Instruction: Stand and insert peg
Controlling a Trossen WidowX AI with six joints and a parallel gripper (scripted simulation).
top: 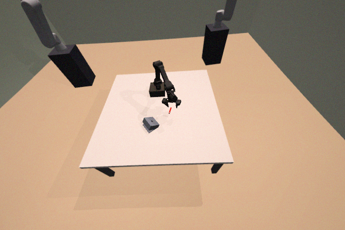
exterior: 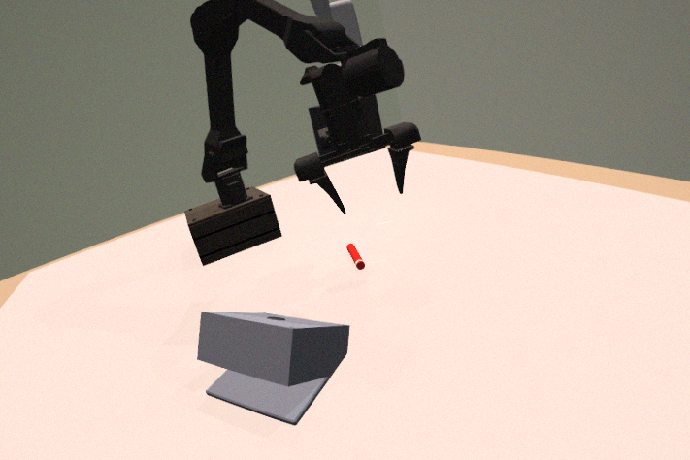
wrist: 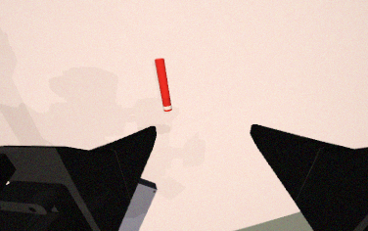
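1. Nearest in the exterior view, the sloped panel [top: 148, 124] [exterior: 245, 346] [wrist: 138, 206] shows its hole [top: 152, 121] [exterior: 276, 318].
2. Beyond, the red peg [top: 170, 109] [exterior: 354, 255] [wrist: 162, 83] lies flat on the table [top: 129, 146] [exterior: 518, 325] [wrist: 294, 59], banded end nearer the viewer.
3. Above and behind, the gripper [top: 172, 106] [exterior: 373, 203] [wrist: 202, 129] points down, fingers spread, empty, under the bent arm [top: 164, 76] [exterior: 218, 81].

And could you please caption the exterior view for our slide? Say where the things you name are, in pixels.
Open gripper [top: 172, 106] [exterior: 373, 204] [wrist: 202, 129] above the table, red peg [top: 170, 110] [exterior: 355, 255] [wrist: 162, 84] lying flat beyond the sloped panel [top: 150, 123] [exterior: 245, 346].
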